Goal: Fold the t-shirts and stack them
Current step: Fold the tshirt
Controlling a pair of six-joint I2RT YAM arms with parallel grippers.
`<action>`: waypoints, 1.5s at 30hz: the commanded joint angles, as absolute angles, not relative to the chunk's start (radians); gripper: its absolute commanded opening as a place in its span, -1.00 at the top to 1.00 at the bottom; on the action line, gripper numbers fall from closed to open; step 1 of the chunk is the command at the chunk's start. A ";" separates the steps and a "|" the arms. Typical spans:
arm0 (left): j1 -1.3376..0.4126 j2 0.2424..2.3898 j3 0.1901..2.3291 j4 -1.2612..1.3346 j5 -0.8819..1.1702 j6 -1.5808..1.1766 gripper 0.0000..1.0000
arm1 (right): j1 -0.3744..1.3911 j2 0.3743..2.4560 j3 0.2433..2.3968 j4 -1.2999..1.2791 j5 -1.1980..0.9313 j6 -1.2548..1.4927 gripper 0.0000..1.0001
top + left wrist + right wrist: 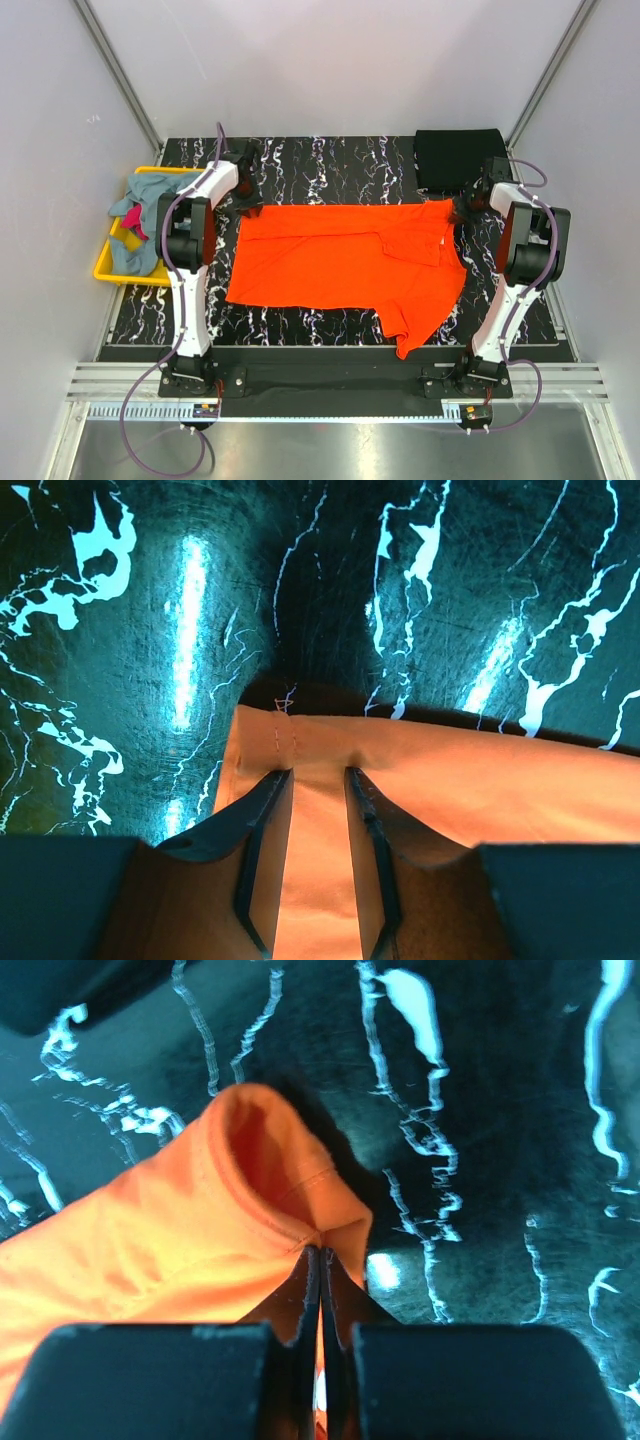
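While one orange t-shirt (340, 265) lies spread across the middle of the table (320, 165), the right gripper (320, 1250) is pinched tight on its far-right corner. Jaws of the left gripper (318, 775) stand parted, straddling the far-left hem; no grip seen. One black t-shirt (455, 155) lies folded at the far-right table corner. At the left edge, the yellow bin (103, 268) holds one grey-blue t-shirt (140, 250) and one magenta t-shirt (135, 222).

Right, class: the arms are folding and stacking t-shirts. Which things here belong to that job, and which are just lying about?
Job: orange t-shirt, pinched by the right gripper; left gripper, open at its corner; black t-shirt; grey-blue t-shirt; magenta t-shirt; yellow bin; marbled table.
Lying about: nothing.
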State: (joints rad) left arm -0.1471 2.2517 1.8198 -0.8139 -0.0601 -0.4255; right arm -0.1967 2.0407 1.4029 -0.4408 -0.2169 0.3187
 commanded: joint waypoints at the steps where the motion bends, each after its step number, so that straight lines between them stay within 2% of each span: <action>1: -0.120 2.279 1.835 -0.813 -0.106 -0.449 0.31 | -0.204 2.016 1.381 -0.434 -0.109 0.337 1.00; 13: -0.107 2.289 1.865 -0.828 -0.112 -0.448 0.28 | -0.224 1.954 1.310 -0.380 -0.060 0.416 1.00; 15: -0.109 2.287 1.896 -0.831 -0.089 -0.439 0.21 | -0.224 1.962 1.322 -0.377 -0.093 0.426 1.00; 20: -0.109 2.284 1.971 -0.853 -0.043 -0.430 0.13 | -0.224 1.971 1.353 -0.376 -0.129 0.440 0.77; 24: -0.106 2.315 2.011 -0.864 -0.038 -0.425 0.12 | -0.224 2.002 1.387 -0.377 -0.132 0.449 0.82; 33: -0.103 2.382 2.042 -0.871 -0.006 -0.399 0.30 | -0.224 2.023 1.393 -0.377 -0.123 0.434 0.84; 34: -0.104 2.388 2.046 -0.873 -0.006 -0.397 0.35 | -0.224 2.025 1.397 -0.377 -0.121 0.433 0.84; 35: -0.104 2.398 2.058 -0.871 -0.006 -0.394 0.50 | -0.224 2.028 1.405 -0.377 -0.118 0.428 0.84; 38: -0.103 2.404 2.068 -0.871 -0.027 -0.406 0.63 | -0.224 2.029 1.411 -0.380 -0.098 0.416 0.85; 42: -0.101 2.416 2.083 -0.873 -0.057 -0.422 0.63 | -0.224 2.029 1.413 -0.380 -0.087 0.402 0.84; 45: -0.101 2.425 2.109 -0.871 -0.031 -0.425 0.50 | -0.224 2.033 1.430 -0.380 -0.110 0.396 0.73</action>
State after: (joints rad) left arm -0.1066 2.3955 2.0624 -0.8757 -0.0334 -0.4194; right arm -0.2161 2.0285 1.3785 -0.3916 -0.1314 0.4221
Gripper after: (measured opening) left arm 0.233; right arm 0.112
